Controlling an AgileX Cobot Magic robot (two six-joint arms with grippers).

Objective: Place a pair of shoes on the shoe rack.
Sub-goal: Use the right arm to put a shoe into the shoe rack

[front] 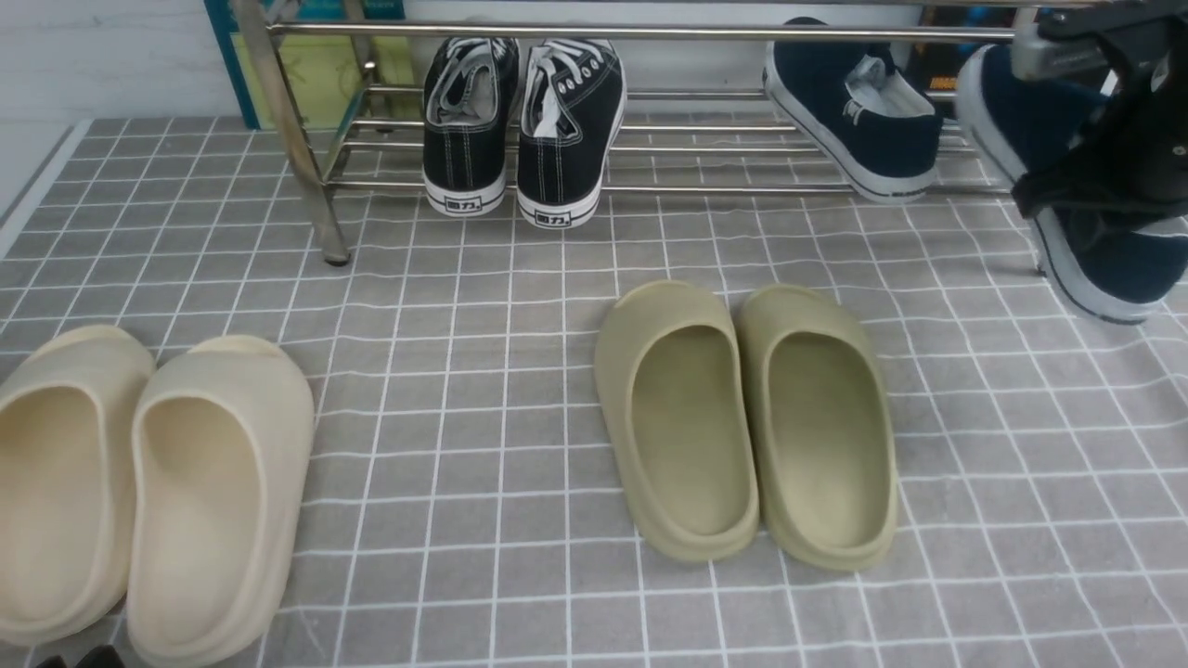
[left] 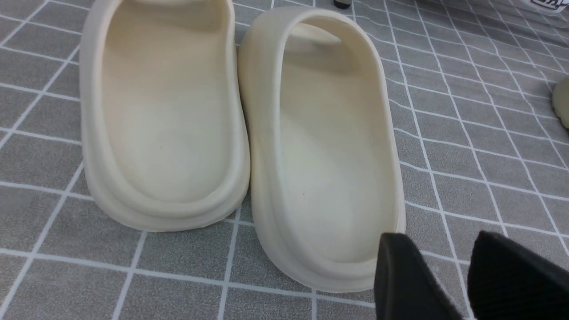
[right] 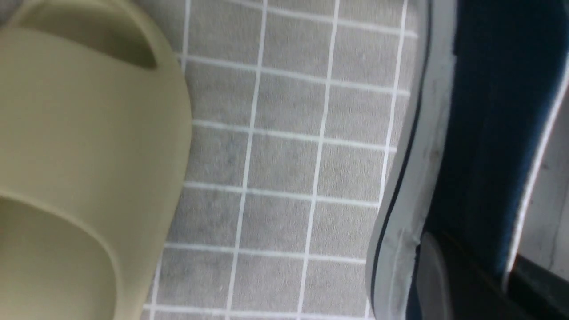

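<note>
Across the back, low shoe rack (front: 295, 139) of shiny steel tubes; on its lower bars, right side, 1 navy-blue canvas slip-on (front: 854, 121) with white sole, already placed. 2nd navy slip-on (front: 1123, 264) aloft and tilted just before the rack's right end, pinched in the right gripper (front: 1086, 190), jaws narrow, probably at the heel rim. Risks: snagging the top bar (front: 650, 32), knocking the placed shoe, slipping from so small a hold. And the left gripper (left: 449, 266): part open, empty, near a cream foam slide (left: 320, 146).
</note>
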